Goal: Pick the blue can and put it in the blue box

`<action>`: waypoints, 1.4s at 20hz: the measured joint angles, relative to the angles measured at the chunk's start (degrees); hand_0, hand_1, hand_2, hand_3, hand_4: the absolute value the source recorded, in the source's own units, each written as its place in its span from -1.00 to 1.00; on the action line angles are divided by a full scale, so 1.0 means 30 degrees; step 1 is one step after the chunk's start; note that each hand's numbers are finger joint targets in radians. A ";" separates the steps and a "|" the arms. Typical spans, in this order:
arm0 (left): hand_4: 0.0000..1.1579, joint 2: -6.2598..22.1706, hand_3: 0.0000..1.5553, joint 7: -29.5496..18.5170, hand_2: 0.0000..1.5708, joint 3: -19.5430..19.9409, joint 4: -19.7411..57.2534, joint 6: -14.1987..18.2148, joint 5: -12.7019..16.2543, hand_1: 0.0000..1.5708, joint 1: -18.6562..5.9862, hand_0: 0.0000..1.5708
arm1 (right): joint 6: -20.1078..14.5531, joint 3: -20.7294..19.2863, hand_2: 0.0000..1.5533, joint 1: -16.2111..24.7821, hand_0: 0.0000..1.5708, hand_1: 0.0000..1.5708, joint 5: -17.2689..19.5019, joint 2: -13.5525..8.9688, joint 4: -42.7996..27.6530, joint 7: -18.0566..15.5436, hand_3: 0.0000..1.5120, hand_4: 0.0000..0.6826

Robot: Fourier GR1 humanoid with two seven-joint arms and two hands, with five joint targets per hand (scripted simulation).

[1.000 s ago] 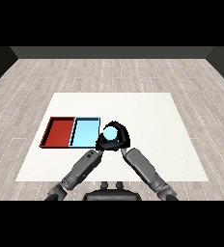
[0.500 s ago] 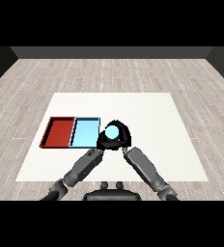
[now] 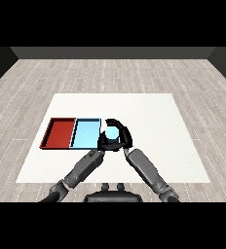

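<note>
The blue can (image 3: 112, 133) shows its pale blue top just right of the light blue tray (image 3: 85, 134), near that tray's right rim. My right hand (image 3: 125, 138) is curled round the can from the right and behind, opening to let go of it. My left hand (image 3: 103, 142) sits close against the can's left side, at the tray's near right corner, and is mostly a dark shape there. The can's body is hidden by both hands.
The red tray (image 3: 60, 133) lies directly left of the light blue tray, sharing a wall with it. Both trays lie on the left half of the white table (image 3: 154, 121). Grey wooden floor surrounds the table.
The can has stayed in about the same place beside the light blue tray. My left hand stays beside it.
</note>
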 measured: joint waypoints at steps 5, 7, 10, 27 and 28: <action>0.96 -0.0026 0.96 -0.0195 1.00 0.0323 0.0372 -0.0218 -0.0248 1.00 0.0101 1.00 | 0.0332 -0.0114 -1.00 0.0597 -1.00 -1.00 0.0526 0.0087 -0.0260 -0.0024 -1.00 -1.00; 0.97 -0.0036 0.96 -0.0631 1.00 -0.0076 0.0670 0.0128 0.0092 1.00 0.0048 1.00 | 0.0484 -0.0537 -1.00 0.0631 -1.00 -1.00 0.0381 0.0081 -0.0121 -0.0349 -1.00 -1.00; 0.99 -0.0045 0.97 -0.0674 1.00 -0.0082 0.0728 0.0682 0.0067 1.00 -0.0031 1.00 | 0.0973 -0.1346 -1.00 0.1139 -1.00 -1.00 0.0126 -0.0141 -0.0969 -0.0362 -1.00 -1.00; 0.98 0.4607 0.95 0.2703 1.00 0.2506 0.0945 0.1620 -0.1906 1.00 -0.1360 1.00 | 0.3512 -0.6466 -1.00 0.6119 -1.00 -1.00 -0.3796 -0.1454 -0.4999 -0.2677 -1.00 -1.00; 0.97 0.4910 0.94 0.3040 1.00 0.2533 0.1313 0.1793 -0.2149 1.00 -0.1481 1.00 | 0.3502 -0.6604 -1.00 0.6053 -1.00 -1.00 -0.3866 -0.1464 -0.4928 -0.2593 -1.00 -1.00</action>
